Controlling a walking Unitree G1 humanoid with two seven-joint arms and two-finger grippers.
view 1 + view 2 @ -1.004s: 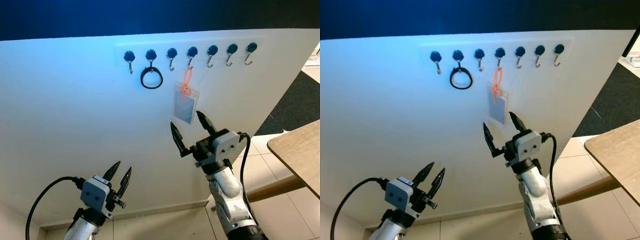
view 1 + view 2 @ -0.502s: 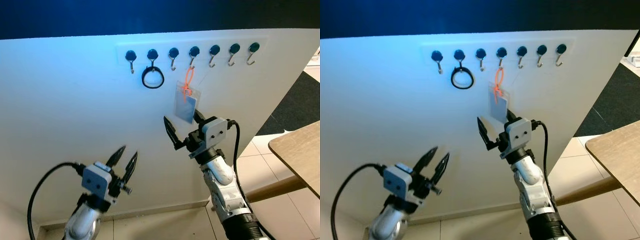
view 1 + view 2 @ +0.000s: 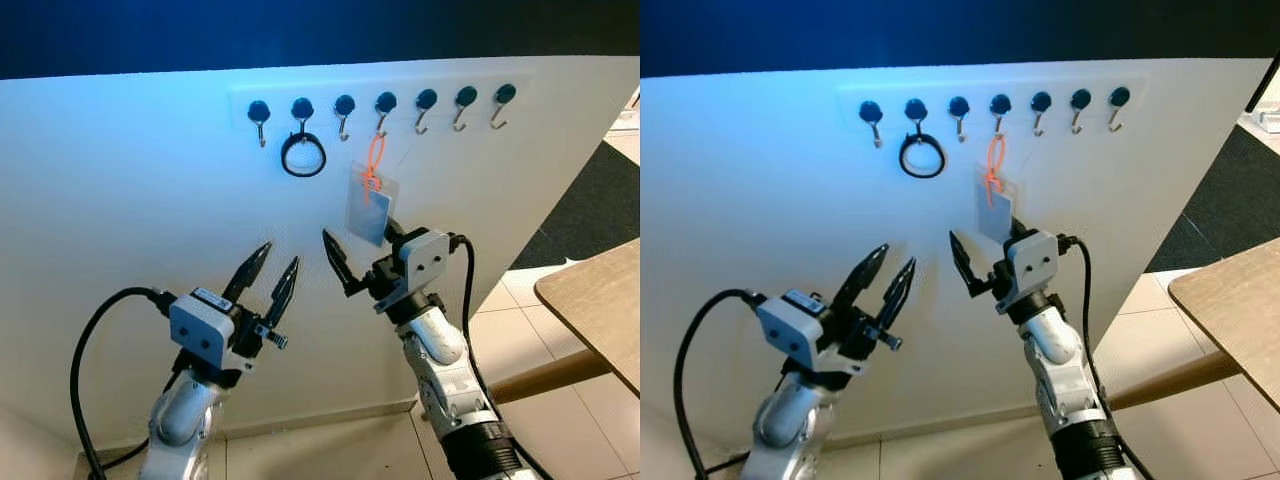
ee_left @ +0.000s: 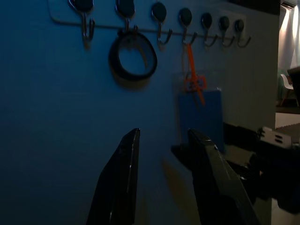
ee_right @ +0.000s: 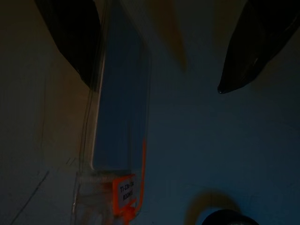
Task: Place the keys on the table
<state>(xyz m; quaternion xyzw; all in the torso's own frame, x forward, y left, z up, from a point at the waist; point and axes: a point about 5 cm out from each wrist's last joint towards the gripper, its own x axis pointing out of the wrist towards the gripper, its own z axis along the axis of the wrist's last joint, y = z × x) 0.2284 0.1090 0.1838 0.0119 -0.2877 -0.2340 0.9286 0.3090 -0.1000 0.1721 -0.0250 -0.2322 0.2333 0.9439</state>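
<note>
Right now, in the head views, the right gripper (image 3: 362, 255) is raised against the white wall (image 3: 130, 200) with its two black fingers spread wide and nothing held between them. The key card (image 3: 368, 206), a clear blue-tinted sleeve on an orange loop (image 3: 375, 160), hangs just above it, its lower edge at the far finger's tip. The left gripper (image 3: 272, 276) is lifted off to the side of the right one, fingers parted a little and empty. Above both runs a row of hooks (image 3: 385, 104); the card's loop hangs on one, and a black ring (image 3: 303, 156) hangs two hooks over. The wooden table (image 3: 595, 300) stands well apart, on the outer side of the right arm, over pale floor tiles (image 3: 560, 400).

From the left wrist, dimly, that gripper's fingers (image 4: 119, 183) point up at the ring (image 4: 132, 56) and the card (image 4: 200, 117), both out ahead and untouched.

From the right wrist, the card (image 5: 119, 108) lies along one finger (image 5: 75, 40) while the other (image 5: 255, 44) stands off over bare wall.

The risk I judge: the card lies between the two fingers but close beside one, so closing could pinch only an edge or slide off the slick sleeve. Pulling straight away could also snag the loop on its hook.
</note>
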